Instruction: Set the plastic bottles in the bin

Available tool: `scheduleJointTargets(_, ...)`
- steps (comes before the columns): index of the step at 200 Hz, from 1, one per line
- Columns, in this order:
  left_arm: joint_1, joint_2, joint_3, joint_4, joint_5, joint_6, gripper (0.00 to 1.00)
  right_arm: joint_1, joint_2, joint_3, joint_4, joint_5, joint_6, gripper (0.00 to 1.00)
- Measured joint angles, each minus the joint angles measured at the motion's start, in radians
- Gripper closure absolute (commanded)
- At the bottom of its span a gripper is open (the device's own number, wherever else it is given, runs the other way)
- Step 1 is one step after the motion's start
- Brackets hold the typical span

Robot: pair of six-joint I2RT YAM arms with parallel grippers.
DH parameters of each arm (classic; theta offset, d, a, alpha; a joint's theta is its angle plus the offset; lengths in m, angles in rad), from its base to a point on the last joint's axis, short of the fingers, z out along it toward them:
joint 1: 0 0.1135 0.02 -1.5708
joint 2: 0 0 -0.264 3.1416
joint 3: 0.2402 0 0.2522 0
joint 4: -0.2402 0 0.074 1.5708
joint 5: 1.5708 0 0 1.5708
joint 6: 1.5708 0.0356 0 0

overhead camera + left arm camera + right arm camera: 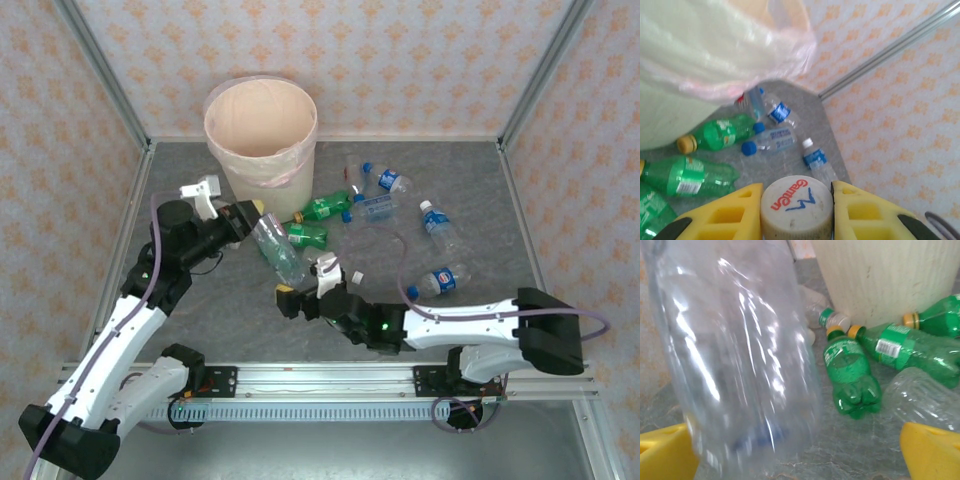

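top external view: the bin (262,170) stands upright at the back of the table (480,200) with its pinkish liner (258,118) folded over the rim, and what shows of its inside from this angle is liner. the left gripper (252,213) is just beside the bin's lower wall, clamped on the white cap (796,207) of a clear bottle (275,250). the left wrist cam has both yellow fingers (730,215) pressed against the cap's sides. that bottle slants down toward the right gripper (305,285), whose jaws are spread wide. in the right wrist cam the clear bottle (740,355) sits between the yellow pads (930,450) with a plain gap on one side, so no grip there. the rest of the plastic bottles lie on the table, none of them in the bin as far as i can see: three green bottles (322,208) near the foot of the bin, and a few blue-capped bottles (437,225) scattered further right.
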Motion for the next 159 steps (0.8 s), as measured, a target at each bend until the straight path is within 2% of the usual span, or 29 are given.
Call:
scheduleJointTargets(57, 0.000, 0.065, 0.227, -0.013, -0.184, 0.000, 0.71, 0.000, -0.194, -0.071, -0.007, 0.096, 0.011, 0.00)
scheduleJointTargets(86, 0.005, 0.165, 0.349, -0.001, -0.293, -0.002, 0.71, 0.000, -0.255, -0.089, -0.040, 0.130, 0.024, 0.00)
scheduleJointTargets(99, 0.008, 0.213, 0.401, 0.018, -0.348, -0.011, 0.75, 0.000, -0.282, -0.096, -0.063, 0.141, 0.032, 0.00)
scheduleJointTargets(114, 0.013, 0.259, 0.447, 0.041, -0.415, -0.031, 0.70, 0.000, -0.312, -0.108, -0.081, 0.154, 0.042, 0.00)
scheduleJointTargets(159, 0.021, 0.373, 0.534, 0.109, -0.598, -0.070, 0.70, 0.000, -0.377, -0.142, -0.134, 0.188, 0.075, 0.00)
